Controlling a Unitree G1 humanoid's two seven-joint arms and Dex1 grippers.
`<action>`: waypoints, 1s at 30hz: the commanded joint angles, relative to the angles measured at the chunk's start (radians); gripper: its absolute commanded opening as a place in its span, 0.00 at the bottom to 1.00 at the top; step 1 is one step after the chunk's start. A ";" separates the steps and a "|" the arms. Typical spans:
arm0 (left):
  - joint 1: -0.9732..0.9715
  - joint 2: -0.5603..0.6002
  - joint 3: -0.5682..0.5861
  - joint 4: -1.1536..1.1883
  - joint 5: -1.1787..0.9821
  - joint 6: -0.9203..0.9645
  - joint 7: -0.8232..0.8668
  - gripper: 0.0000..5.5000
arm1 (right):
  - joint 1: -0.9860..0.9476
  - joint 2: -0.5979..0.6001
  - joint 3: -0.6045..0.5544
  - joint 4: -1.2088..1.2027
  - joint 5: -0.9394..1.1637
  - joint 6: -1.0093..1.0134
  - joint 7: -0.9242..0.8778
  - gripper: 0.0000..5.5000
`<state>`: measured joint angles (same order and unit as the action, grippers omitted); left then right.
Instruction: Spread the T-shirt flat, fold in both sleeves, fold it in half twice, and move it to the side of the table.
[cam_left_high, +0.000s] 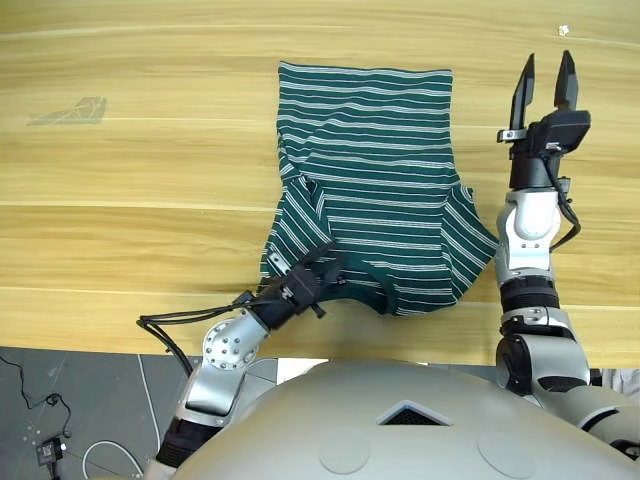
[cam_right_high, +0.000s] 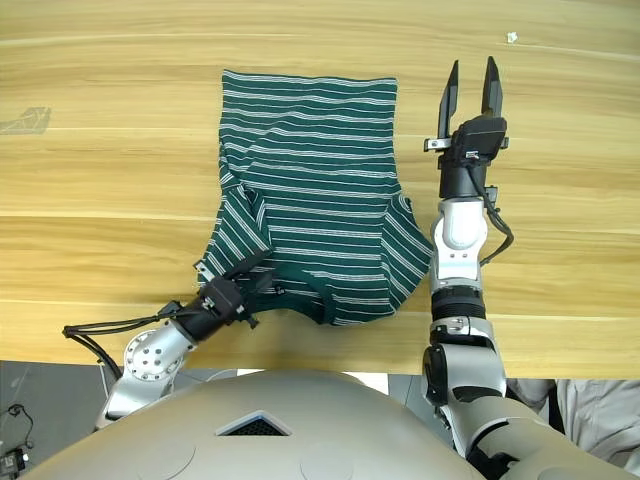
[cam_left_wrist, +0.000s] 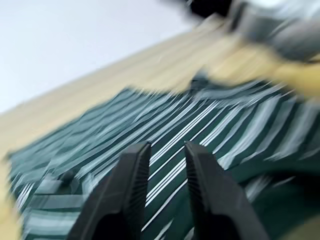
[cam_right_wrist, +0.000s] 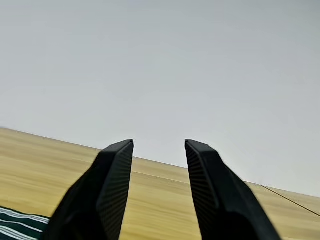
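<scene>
A dark green T-shirt with white stripes lies on the wooden table, hem at the far side and collar near me. Its left sleeve is turned in over the body, while the right sleeve sticks out to the side. My left gripper sits low over the near left shoulder by the collar. The left wrist view shows its fingers a narrow gap apart, with striped cloth beyond them. My right gripper is raised beside the shirt's right edge, open and holding nothing.
A small white scrap lies at the far right of the table. A faint grey mark is on the wood at the left. Bare wood runs along both sides of the shirt. Cables lie on the floor below the near table edge.
</scene>
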<state>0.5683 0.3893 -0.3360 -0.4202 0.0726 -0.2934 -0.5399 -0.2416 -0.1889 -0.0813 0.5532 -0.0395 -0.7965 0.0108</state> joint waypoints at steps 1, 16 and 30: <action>-0.001 0.062 -0.033 -0.024 -0.054 0.015 -0.072 0.30 | 0.011 -0.011 -0.002 -0.064 0.080 0.049 0.072 0.35; -0.089 -0.167 0.513 0.123 -0.275 0.128 0.367 0.30 | 0.599 -0.520 -0.033 -0.399 0.600 0.892 0.931 0.35; -0.064 -0.206 0.466 0.205 -0.168 0.119 0.371 0.30 | 0.624 -0.519 0.008 -0.424 0.554 1.025 1.039 0.25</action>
<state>0.5020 0.1865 0.1388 -0.2335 -0.1173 -0.1658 -0.1716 0.3534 -0.7165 -0.1016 0.1168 0.5625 0.1987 1.0474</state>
